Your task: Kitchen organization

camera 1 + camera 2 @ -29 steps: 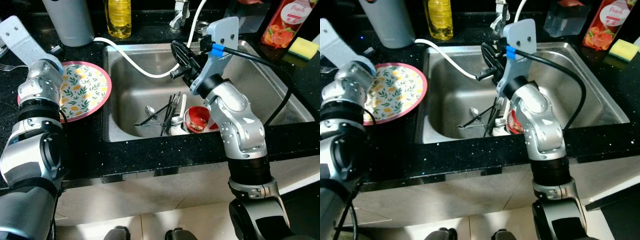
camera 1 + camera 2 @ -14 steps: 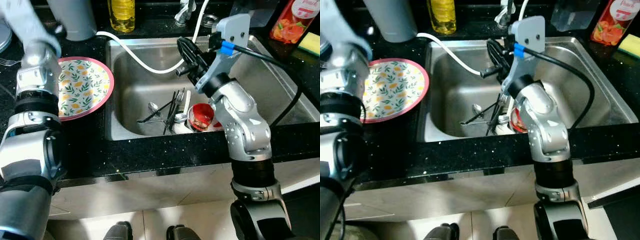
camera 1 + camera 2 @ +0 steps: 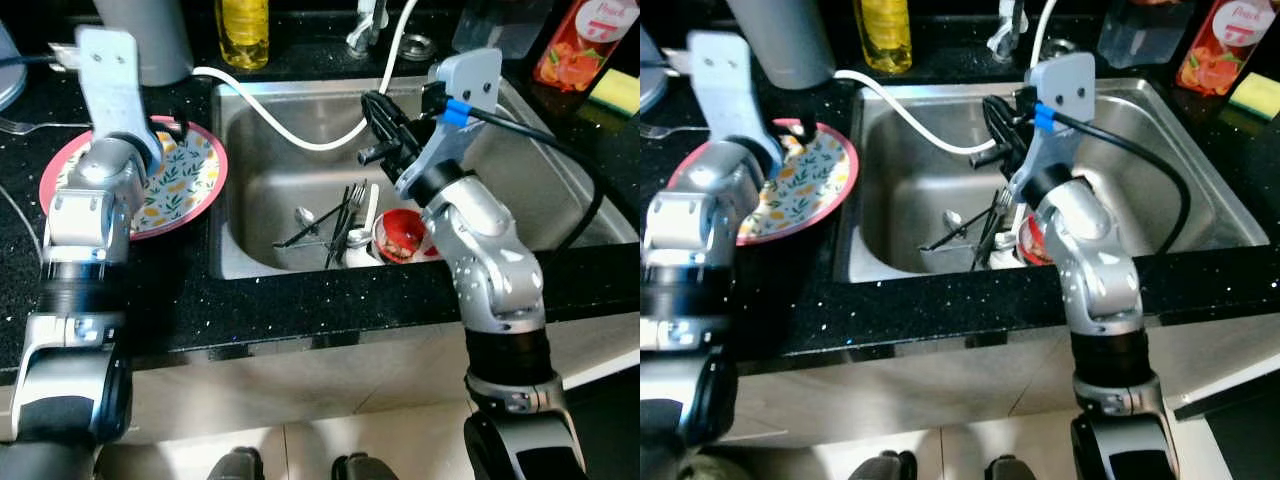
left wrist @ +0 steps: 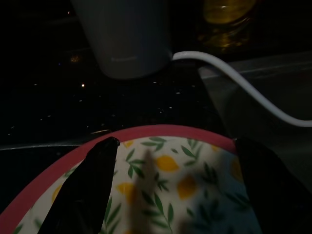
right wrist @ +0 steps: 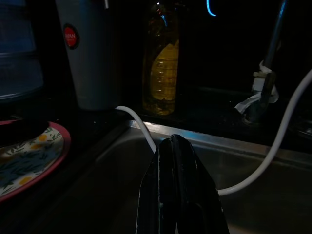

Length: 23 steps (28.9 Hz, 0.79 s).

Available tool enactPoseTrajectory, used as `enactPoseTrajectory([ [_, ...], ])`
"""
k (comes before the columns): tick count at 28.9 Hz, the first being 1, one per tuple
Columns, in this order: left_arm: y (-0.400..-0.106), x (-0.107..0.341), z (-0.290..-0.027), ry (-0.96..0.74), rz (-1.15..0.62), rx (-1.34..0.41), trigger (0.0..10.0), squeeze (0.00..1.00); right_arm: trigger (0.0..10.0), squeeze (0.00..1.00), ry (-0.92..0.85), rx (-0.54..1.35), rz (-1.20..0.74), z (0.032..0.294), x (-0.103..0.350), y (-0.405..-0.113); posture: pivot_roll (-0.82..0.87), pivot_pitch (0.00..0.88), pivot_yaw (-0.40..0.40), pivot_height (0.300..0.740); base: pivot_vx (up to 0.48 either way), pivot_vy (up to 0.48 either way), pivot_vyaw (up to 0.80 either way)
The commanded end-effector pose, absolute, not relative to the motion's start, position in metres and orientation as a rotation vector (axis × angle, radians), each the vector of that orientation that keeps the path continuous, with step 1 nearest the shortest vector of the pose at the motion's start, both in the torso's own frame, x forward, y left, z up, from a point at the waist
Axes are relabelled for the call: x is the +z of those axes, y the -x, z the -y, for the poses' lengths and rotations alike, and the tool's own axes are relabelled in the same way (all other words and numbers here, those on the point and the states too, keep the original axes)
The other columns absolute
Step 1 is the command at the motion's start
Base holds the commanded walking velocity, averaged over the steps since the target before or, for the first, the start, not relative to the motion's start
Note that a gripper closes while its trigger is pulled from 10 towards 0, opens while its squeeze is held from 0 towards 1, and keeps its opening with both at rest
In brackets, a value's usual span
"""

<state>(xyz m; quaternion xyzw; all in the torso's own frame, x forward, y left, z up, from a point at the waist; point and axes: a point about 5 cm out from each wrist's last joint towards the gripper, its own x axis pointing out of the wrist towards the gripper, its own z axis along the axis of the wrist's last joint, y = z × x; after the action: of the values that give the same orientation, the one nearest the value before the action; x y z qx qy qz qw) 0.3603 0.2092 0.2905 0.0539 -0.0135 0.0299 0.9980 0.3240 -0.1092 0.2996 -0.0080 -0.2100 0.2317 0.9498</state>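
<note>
The left gripper (image 4: 173, 161) has swung in over the plate (image 3: 190, 185) left of the sink (image 3: 270, 170), fingers spread, apparently to grasp it, while the right gripper (image 5: 178, 165) hovers clenched, empty, over the sink.

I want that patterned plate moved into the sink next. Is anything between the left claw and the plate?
Nothing visible. The left claw hovers open directly over the plate, its fingers spread above the rim. The white hose lies beyond the plate, toward the sink.
</note>
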Motion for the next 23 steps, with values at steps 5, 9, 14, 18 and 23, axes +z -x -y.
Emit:
enactPoseTrajectory([
  [5,-0.346,0.279,-0.216,0.003,-0.057,0.141,10.0,0.00,10.0,0.00,0.031,0.465,0.434,0.113,0.296,-0.324,0.09,0.024,0.012,0.740,0.000,0.000,0.00],
  [9,-0.338,0.271,-0.229,0.020,-0.076,0.288,10.0,0.00,10.0,0.00,0.035,0.462,0.428,0.113,0.294,-0.326,0.09,0.011,0.008,0.740,0.000,0.000,0.00],
  [14,-0.334,0.266,-0.244,0.242,-0.068,0.392,10.0,0.00,10.0,0.00,0.037,0.460,0.426,0.114,0.293,-0.327,0.09,0.009,0.003,0.740,0.000,0.000,0.00],
  [18,-0.332,0.259,-0.258,0.425,-0.082,0.476,10.0,0.00,10.0,0.00,0.039,0.461,0.426,0.114,0.293,-0.327,0.09,0.010,-0.003,0.740,0.000,0.000,0.00],
  [23,-0.328,0.251,-0.265,0.633,-0.101,0.516,10.0,0.00,10.0,0.00,0.041,0.460,0.426,0.115,0.293,-0.327,0.09,0.011,-0.003,0.740,0.000,0.000,0.00],
])
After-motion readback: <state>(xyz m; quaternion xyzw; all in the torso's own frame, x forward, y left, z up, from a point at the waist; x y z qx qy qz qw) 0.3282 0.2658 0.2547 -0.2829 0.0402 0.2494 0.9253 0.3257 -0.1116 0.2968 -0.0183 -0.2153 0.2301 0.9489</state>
